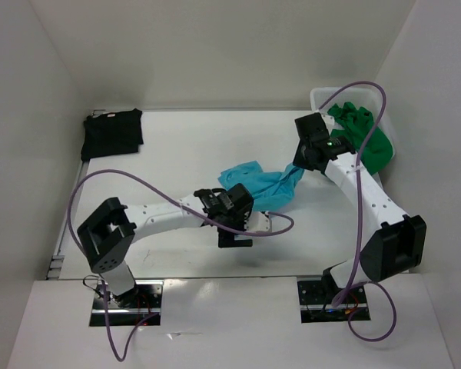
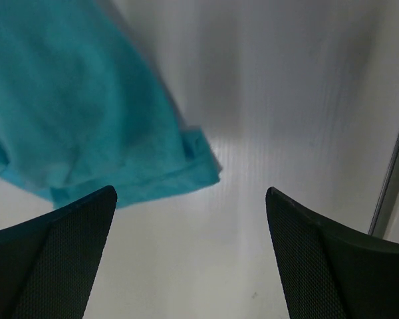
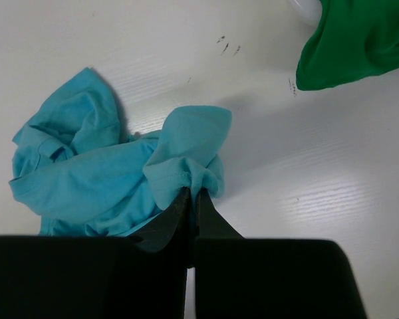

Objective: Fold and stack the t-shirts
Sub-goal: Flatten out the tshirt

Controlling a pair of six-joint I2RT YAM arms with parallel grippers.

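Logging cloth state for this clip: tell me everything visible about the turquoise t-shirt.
The turquoise t-shirt is plain soft cloth, crumpled and unfolded on the table, one hemmed sleeve showing. The right gripper is shut on a bunched fold at its edge; the open left gripper hovers at its other side.

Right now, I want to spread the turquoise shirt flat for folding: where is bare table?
Bare table lies far-centre, between the black shirt and the basket, beyond the turquoise shirt. Crowded: the right, around the green shirt and right gripper; the near middle, under the left gripper.
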